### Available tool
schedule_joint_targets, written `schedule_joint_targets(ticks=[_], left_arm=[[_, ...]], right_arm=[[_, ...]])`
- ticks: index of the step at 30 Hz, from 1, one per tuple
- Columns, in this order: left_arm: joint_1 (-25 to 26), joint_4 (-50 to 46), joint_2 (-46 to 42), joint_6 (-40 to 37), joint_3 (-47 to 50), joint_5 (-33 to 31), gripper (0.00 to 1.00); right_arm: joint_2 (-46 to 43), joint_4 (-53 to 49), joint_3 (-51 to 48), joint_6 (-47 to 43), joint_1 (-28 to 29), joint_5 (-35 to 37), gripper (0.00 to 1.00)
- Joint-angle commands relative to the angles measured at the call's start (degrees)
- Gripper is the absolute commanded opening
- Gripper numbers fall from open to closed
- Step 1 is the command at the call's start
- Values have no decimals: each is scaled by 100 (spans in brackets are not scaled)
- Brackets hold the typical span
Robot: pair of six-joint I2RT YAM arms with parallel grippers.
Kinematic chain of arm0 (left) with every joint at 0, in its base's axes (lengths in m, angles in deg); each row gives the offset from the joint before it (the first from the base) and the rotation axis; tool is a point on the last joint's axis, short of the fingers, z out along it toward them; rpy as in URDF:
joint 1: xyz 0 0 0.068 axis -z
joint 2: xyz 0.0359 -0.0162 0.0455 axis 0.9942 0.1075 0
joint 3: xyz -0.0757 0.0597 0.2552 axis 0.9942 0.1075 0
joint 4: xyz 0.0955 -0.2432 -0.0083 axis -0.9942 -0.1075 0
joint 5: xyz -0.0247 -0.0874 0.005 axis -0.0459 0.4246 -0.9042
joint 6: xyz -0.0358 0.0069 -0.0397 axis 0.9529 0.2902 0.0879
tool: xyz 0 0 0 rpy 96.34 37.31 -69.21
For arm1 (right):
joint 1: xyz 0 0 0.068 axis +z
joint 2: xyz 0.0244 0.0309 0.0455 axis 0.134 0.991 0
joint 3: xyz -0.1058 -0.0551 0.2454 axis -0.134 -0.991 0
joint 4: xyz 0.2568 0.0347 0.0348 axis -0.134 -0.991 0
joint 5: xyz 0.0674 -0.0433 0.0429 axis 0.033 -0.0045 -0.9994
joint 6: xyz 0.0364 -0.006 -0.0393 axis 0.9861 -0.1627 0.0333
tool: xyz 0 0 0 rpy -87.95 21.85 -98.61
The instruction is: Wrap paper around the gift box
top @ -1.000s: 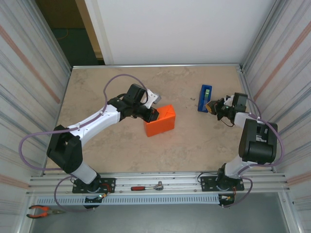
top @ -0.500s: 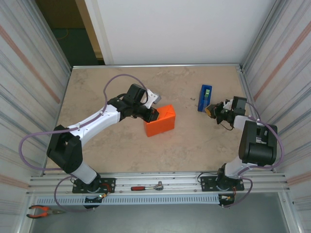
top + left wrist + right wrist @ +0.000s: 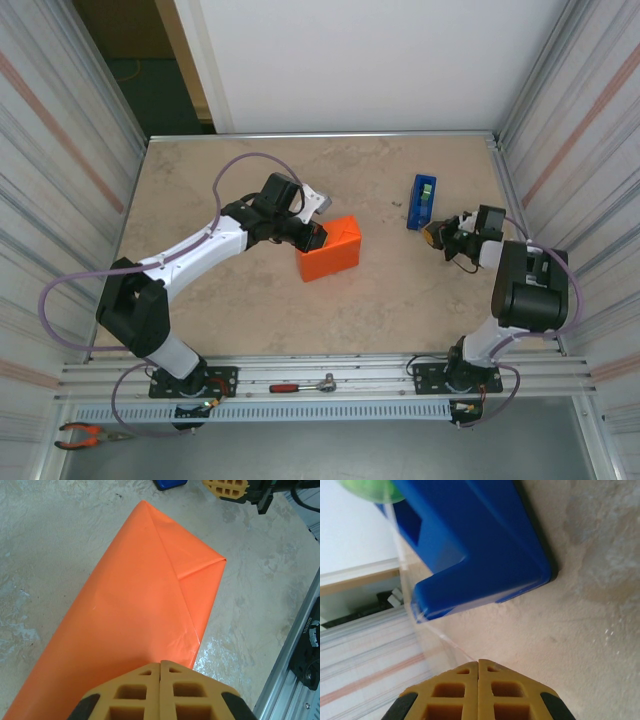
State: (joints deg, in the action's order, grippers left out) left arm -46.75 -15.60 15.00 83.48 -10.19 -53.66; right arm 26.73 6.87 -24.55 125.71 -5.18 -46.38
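Taping step, I judge. Paper (image 3: pixel 330 248) lies folded around the box mid-worktop (image 3: pixel 250 310); left jaws, closed, rest against its left side. Right jaws, closed, pinch clear tape (image 3: pixel 440 637) beside the blue dispenser (image 3: pixel 422 201), far right. Next I need that tape carried left onto the fold.

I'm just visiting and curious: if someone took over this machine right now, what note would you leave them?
Left gripper: shut, tips against the orange paper, which is folded box-shaped at mid-table.
Right gripper: shut on a clear tape strip drawn from the blue dispenser.
Done: wrapping closed, one end flap folded.
Left: tear the tape off and stick down the folds.
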Motion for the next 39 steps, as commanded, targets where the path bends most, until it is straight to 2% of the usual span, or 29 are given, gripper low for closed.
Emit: schedule_joint_targets(ticks=[1,9,19,30,35,39], left_arm=[[36,-441,332,-116,279,-146,0],[45,-446,319,-122,284,-155,0],[44,-458,316,-132,276,-168,0],[50,-464,306,-122,285,-163,0],[62,-451,280,-114,299,-172,0],[63,-457,280,-114,300,-178,0]], right_arm=[[438,21,-27,218,-6,-70,0],[975,481,52,504,298,-57,0],[925,737,-51,637,410,-89,0],[-380,-490,342,216,584,-235,0],[-1170,-1219,566,60,1022,-205,0],[-1763,-1722,785,58,1618,-47,0]])
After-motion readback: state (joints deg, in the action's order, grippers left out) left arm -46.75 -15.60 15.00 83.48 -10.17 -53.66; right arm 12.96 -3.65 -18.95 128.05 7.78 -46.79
